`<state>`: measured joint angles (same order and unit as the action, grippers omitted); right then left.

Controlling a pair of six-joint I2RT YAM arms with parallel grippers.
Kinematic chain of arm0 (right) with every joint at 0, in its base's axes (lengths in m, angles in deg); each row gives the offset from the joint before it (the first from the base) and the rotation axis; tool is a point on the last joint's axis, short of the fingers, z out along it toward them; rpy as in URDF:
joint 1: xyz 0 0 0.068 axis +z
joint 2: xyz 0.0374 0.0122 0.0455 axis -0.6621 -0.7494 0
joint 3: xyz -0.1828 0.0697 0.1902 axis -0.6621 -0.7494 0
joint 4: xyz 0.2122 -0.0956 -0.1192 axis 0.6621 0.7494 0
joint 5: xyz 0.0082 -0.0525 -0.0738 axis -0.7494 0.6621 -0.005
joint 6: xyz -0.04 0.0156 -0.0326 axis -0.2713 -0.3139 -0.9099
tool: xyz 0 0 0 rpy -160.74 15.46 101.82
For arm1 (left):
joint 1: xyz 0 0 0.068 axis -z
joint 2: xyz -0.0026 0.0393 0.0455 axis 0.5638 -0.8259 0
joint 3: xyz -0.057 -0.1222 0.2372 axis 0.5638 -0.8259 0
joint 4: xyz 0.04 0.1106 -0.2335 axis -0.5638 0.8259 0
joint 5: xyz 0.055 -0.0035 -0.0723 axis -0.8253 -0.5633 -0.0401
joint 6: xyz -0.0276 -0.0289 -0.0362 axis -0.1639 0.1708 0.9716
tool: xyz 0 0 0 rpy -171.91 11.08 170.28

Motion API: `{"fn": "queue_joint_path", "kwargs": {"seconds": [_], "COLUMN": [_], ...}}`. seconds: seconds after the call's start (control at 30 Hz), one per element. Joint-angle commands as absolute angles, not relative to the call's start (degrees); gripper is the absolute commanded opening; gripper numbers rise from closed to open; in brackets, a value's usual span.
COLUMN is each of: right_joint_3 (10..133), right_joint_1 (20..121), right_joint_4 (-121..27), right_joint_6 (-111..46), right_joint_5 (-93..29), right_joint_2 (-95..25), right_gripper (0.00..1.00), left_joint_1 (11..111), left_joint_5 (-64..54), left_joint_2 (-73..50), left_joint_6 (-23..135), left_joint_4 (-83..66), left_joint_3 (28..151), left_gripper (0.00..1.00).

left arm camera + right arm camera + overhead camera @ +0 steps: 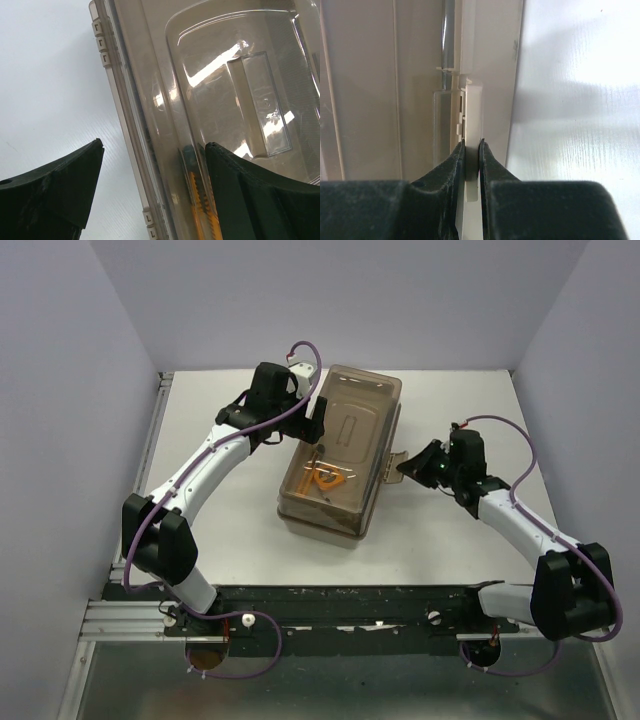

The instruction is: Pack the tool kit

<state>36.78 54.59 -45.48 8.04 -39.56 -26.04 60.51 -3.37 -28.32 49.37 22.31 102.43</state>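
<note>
The tool kit (340, 455) is a beige box with its smoky brown lid (225, 75) down, lying mid-table. Orange and black tools (327, 480) show through the lid, and one orange tool (200, 200) lies just under its edge. My left gripper (312, 420) is open at the box's far left side. In the left wrist view this gripper (155, 145) straddles the lid's hinged edge, one finger over the table and one over the lid. My right gripper (408, 468) is shut on the beige latch (396, 466) sticking out from the box's right side. The latch (474, 105) sits pinched between its fingers (471, 145).
White walls close in the table on the left, back and right. A metal rail (150, 615) and the arm bases run along the near edge. White table surface (570, 125) lies right of the latch.
</note>
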Motion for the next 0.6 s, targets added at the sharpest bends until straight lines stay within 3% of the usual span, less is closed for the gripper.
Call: {"fn": "queue_joint_path", "kwargs": {"seconds": [0.0,0.27,0.57], "right_joint_3": [39.20,36.92,35.52], "right_joint_1": [56.66,58.07,58.51], "right_joint_4": [-52.68,-58.66,-61.74], "right_joint_6": [10.45,13.88,15.82], "right_joint_5": [-41.91,-43.31,-43.24], "right_joint_2": [-25.99,-27.39,-29.95], "right_gripper": [0.24,0.42,0.44], "left_joint_1": [60.07,60.07,60.07], "left_joint_5": [-2.25,-1.64,-1.64], "left_joint_2": [-30.62,-30.71,-30.71], "left_joint_6": [48.85,49.12,49.03], "left_joint_4": [26.98,26.89,26.98], "left_joint_3": [100.56,100.56,100.65], "left_gripper": [0.95,0.95,0.94]}}
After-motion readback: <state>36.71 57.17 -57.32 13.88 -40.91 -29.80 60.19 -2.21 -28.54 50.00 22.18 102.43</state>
